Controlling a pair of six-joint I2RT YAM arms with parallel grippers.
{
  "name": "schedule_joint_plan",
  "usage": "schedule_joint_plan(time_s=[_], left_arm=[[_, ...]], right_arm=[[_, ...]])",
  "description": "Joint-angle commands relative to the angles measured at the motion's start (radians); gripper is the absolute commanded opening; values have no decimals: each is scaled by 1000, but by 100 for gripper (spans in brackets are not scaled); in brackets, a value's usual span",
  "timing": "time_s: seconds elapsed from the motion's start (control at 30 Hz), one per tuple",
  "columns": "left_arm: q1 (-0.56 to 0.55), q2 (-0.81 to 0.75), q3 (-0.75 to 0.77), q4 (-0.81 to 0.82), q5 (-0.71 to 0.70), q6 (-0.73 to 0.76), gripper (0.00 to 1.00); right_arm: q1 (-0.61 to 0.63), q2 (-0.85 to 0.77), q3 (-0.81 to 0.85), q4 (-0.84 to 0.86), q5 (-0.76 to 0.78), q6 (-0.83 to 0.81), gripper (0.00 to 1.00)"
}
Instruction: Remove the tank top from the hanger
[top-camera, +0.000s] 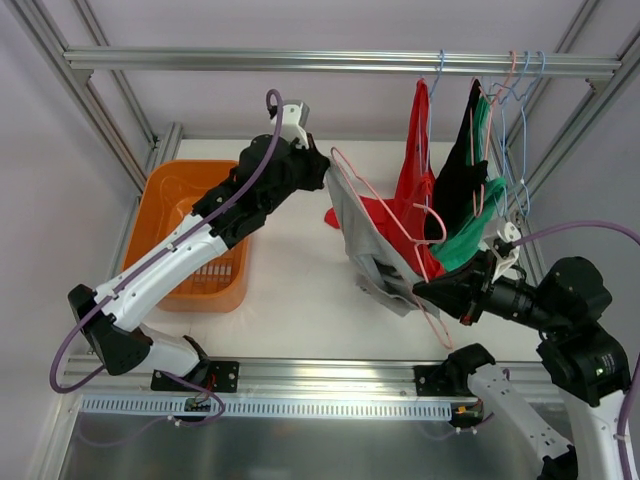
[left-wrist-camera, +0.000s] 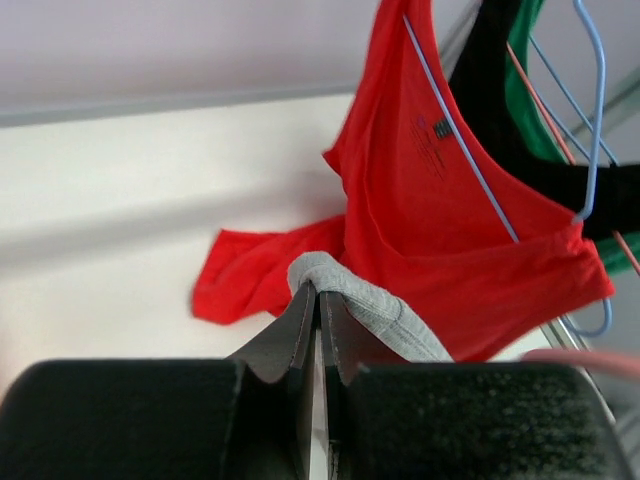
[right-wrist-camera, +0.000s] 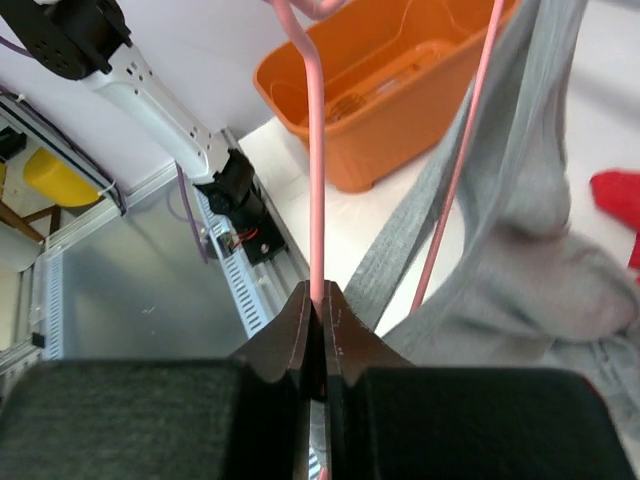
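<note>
Right gripper (right-wrist-camera: 318, 300) is clamped tight on the pink hanger (right-wrist-camera: 315, 180) wire. Left gripper (left-wrist-camera: 318, 305) pinches the grey tank top (left-wrist-camera: 372, 305) hem. I get those grips from the wrist cams. Top view shows the tank top on the hanger, held between both arms above the table (top-camera: 290, 290). Count: four garments, namely the grey one, red garment (top-camera: 410, 190), black garment (top-camera: 458, 175) and green garment (top-camera: 470, 240), plus one orange basket (top-camera: 215, 292).

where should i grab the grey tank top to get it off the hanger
Grip the tank top by its stitched edge, bunched into a ridge in the left claw. Come from the basket side, clear of the hanger in the right claw.
</note>
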Motion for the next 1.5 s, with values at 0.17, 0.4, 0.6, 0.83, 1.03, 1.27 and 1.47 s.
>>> schedule_joint_plan(time_s=[0.17,0.4,0.6,0.83,1.03,1.27,1.47], left_arm=[[-2,-121,-94,27,501,-96,0],[-127,-164,-218,89,980,-98,0],[-150,-257,-380,-30,589,-100,0],[-150,-211,-423,-172,131,-124,62],[-147,-270,-399,-253,-46,-115,99],[-127,-363,-385,-365,-149,-89,99],[-127,-406,-379,-370,-14,-54,99]], right_arm=[[0,-93,-197,639,167,111,0],[6,28,-416,1575,213,342,0],[23,189,-277,1446,225,357,0],[61,163,-35,472,492,276,0],[63,177,52,202,428,297,1],[64,358,159,120,410,247,0],[59,683,478,111,520,211,0]])
